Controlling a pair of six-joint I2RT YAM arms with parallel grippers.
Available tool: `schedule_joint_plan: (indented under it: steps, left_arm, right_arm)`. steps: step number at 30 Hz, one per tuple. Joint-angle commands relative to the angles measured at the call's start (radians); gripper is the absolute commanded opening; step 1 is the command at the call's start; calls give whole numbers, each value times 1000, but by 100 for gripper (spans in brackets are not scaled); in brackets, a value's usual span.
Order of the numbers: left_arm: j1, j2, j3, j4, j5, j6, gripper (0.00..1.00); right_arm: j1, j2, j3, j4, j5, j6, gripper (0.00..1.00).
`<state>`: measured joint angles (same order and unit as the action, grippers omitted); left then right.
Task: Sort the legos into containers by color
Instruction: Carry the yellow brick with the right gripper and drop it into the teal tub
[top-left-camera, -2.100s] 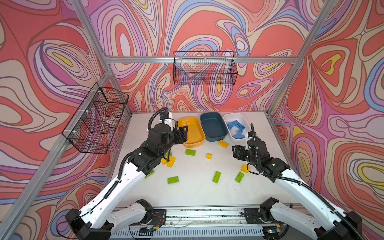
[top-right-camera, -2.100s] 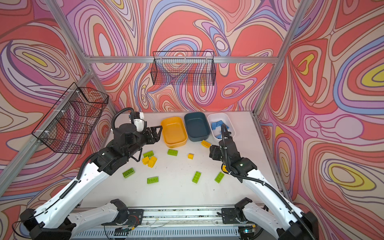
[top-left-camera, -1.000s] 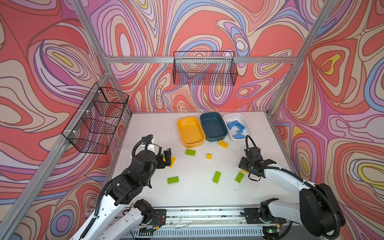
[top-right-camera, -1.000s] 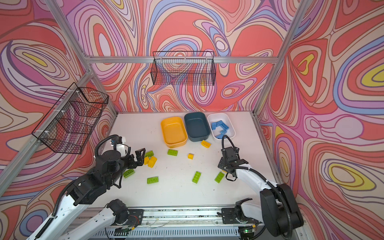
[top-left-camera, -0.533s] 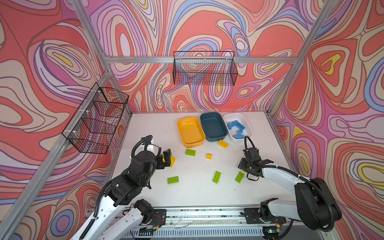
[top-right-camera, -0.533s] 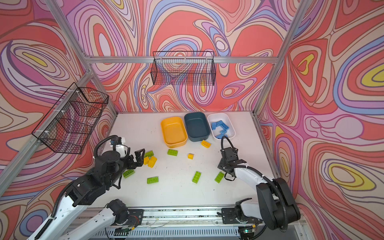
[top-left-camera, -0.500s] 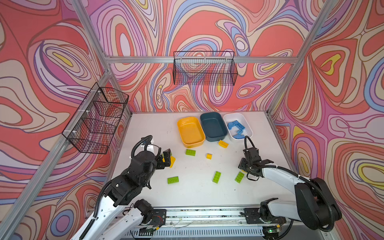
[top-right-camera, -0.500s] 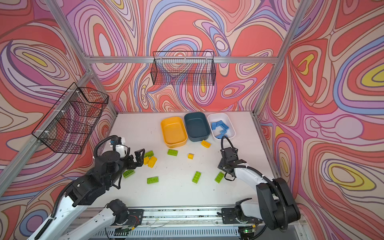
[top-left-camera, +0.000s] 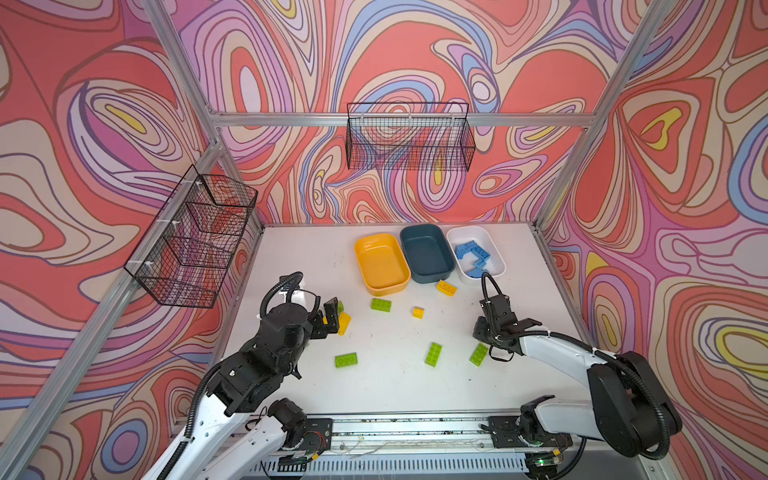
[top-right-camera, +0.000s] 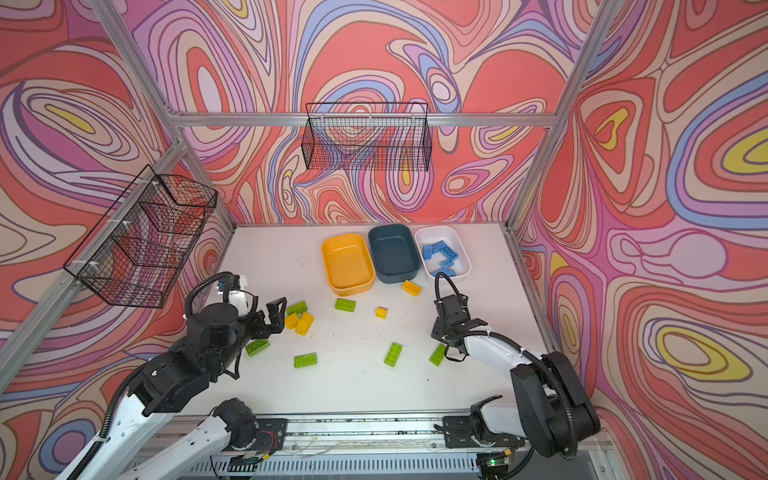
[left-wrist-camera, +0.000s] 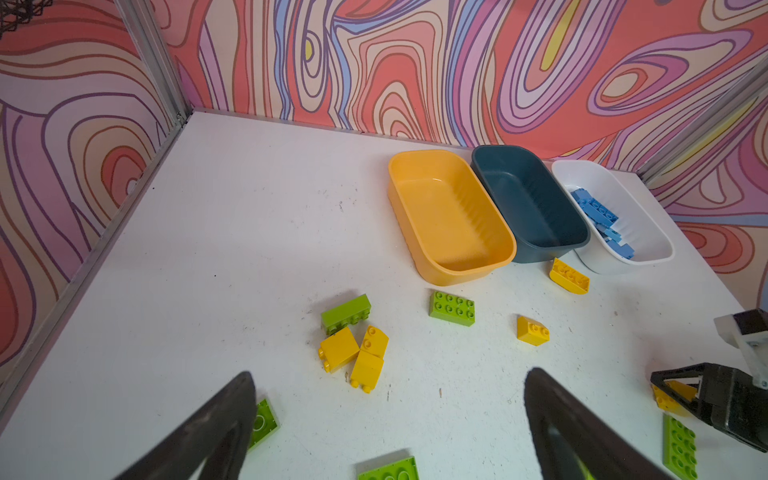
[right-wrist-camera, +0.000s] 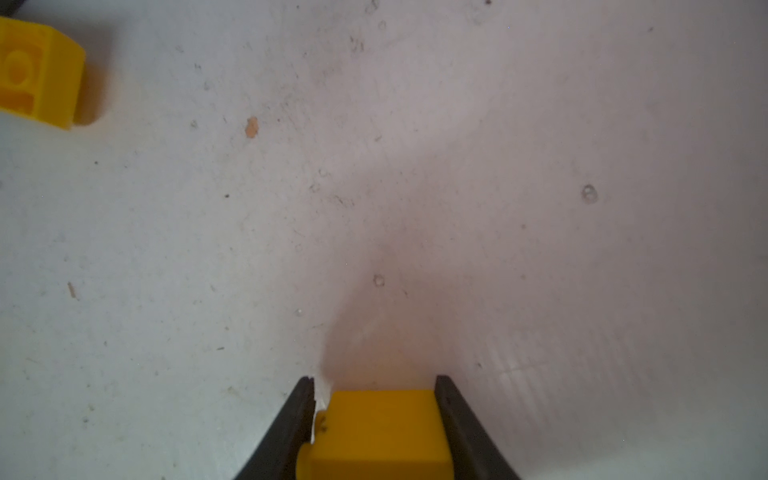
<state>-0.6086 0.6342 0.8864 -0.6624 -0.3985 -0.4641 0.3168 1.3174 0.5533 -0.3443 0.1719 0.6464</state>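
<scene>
Now right gripper (right-wrist-camera: 374, 380) pinches a yellow brick (right-wrist-camera: 380, 432) down at the table (right-wrist-camera: 415, 166), well apart from the yellow bin (top-left-camera: 381, 262), forward and rightward of it. Left gripper (left-wrist-camera: 390, 372) hangs wide open, near loose yellow bricks (left-wrist-camera: 338, 349) forward-left of that bin.

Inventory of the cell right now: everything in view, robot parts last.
yellow bin, teal bin, white bin: 1 each, side by side at the back of the table.
blue bricks: several, blue, in white bin.
green bricks: 6, green, loose on table.
yellow bricks: 2 before the bins, tight cluster at left, count unclear.
wire baskets: 2, black, back and left walls.
left pincer: open, near the cluster.
right pincer: closed on gripped brick, yellow.
</scene>
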Motion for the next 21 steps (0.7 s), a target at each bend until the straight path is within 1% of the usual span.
schedule_joint_plan:
  steps: [1,8,12,15,21]
  left_arm:
    - [3,9,7,-25,-19,-4,100]
    - [3,47,15,-42,-41,-24,100]
    - [3,64,23,-58,-62,-36,100]
    - [3,67,23,-59,-67,-38,100]
    - [3,78,25,-62,-64,-38,100]
  right_arm:
    - [6,-14,59,-13,-26,-48,40]
    - [12,-24,180,-22,-68,-122,39]
    - [25,-6,278,-6,-100,-151,39]
    - [32,28,359,15,-131,-165,39]
    - [39,155,542,41,-175,-189,39]
